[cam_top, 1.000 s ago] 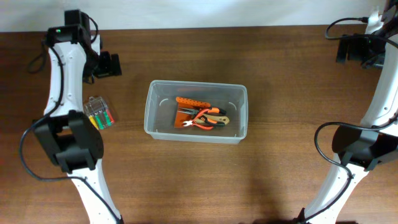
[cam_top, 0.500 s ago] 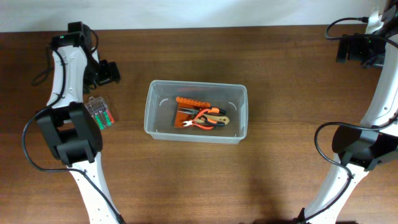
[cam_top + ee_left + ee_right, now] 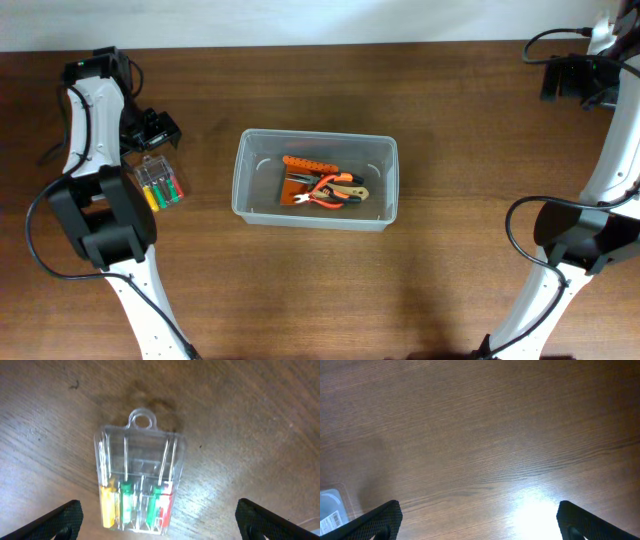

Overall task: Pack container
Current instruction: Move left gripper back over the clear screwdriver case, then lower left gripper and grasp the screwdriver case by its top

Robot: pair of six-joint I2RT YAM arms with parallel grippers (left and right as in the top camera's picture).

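Note:
The large clear container (image 3: pixel 243 180) sits mid-table and holds orange-handled pliers (image 3: pixel 325 193) and other orange tools. A small clear case of coloured screwdrivers (image 3: pixel 160 181) lies on the table left of it. It fills the left wrist view (image 3: pixel 138 480), hanging loop pointing away. My left gripper (image 3: pixel 150 131) is open and empty just above the case's far end, its fingertips (image 3: pixel 159 522) spread wide on either side of it. My right gripper (image 3: pixel 572 78) is open and empty at the far right back corner, over bare wood (image 3: pixel 480 522).
A corner of the container (image 3: pixel 331 505) shows at the left edge of the right wrist view. The pale wall edge runs along the back of the table (image 3: pixel 320 25). Both arm bases stand at the front left and front right.
My left gripper has swung toward the front, from beside the container's back left to over the screwdriver case. The right arm has not moved.

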